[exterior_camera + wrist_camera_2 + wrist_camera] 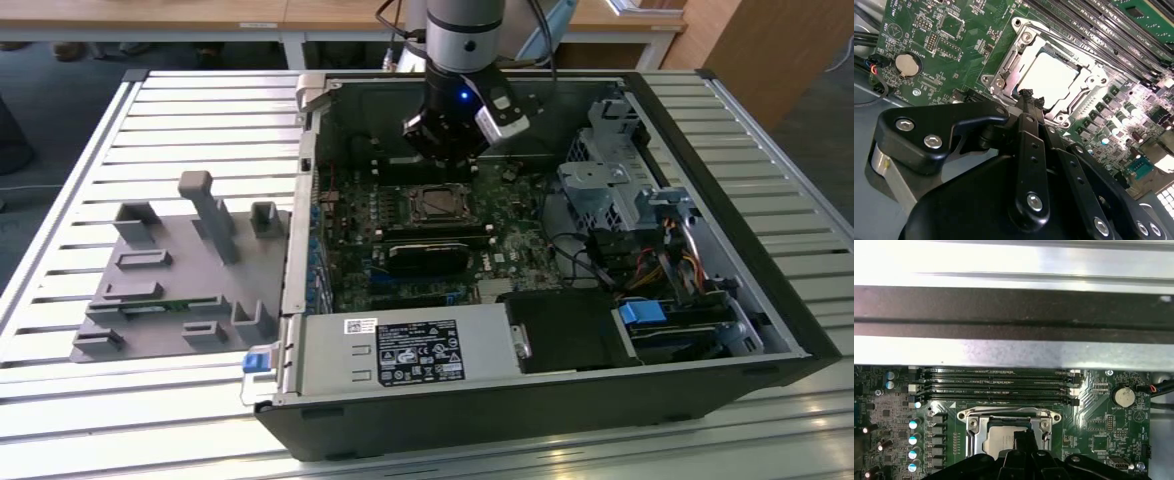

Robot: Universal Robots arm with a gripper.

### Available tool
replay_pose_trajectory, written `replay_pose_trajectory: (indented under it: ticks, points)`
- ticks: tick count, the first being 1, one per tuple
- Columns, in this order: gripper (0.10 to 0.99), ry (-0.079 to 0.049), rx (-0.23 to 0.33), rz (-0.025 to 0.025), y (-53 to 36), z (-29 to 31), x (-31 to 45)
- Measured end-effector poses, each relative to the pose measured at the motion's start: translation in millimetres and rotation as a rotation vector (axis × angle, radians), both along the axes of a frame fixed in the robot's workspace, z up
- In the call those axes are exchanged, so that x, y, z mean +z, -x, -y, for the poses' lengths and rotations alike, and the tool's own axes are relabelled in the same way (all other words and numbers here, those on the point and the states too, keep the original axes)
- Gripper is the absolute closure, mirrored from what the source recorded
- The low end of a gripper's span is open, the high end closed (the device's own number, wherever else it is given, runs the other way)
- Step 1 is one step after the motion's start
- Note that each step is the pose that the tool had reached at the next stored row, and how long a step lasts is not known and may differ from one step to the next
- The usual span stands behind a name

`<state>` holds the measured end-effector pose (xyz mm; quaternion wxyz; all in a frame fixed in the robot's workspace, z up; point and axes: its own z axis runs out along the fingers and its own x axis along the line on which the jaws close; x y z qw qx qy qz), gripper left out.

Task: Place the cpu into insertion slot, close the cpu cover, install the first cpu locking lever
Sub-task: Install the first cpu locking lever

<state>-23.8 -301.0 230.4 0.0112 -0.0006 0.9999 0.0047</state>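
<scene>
Step in hand: cpu (1046, 75) is already sitting in the insertion slot (437, 205), and the cpu cover (1089, 87) is lying flat around it; I judge this to be the locking-lever stage.
Gripper: the gripper (1029, 95) is hovering just over the far edge of the cover, at the socket inside the open computer case (747, 330).
Fingers: they are looking pinched together at the tip and are carrying nothing that I can make out.
Lever: it is not showing clearly, so I cannot tell whether it is latched.
What the move is calling for: probably a fine tip contact on a thin bar right beside the frame, while keeping off the memory slots (999, 385).
Writing: a white-and-black sticker (416, 352) on the power supply is showing print, but it is too small to read; board markings near the coin cell (905, 64) are likewise illegible.
Off to the side: a grey fixture block (174, 280) is resting on the slatted surface (80, 150), well apart from the case.
</scene>
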Motion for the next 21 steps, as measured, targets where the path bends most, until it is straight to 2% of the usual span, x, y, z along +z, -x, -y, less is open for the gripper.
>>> replay_pose_trajectory:
  ticks: [6,9,13,19,21]
  points:
    - [0.980,0.000,0.000,-0.0002,-1.1,0.0,0.1]
    - [0.980,0.000,0.000,0.0034,0.2,-0.1,0.2]
    - [0.980,0.000,0.000,0.0035,0.4,0.2,0.5]
    - [0.980,0.000,0.000,0.0034,0.5,0.6,12.4]
    - [0.980,-0.001,0.000,0.0035,0.6,2.2,12.6]
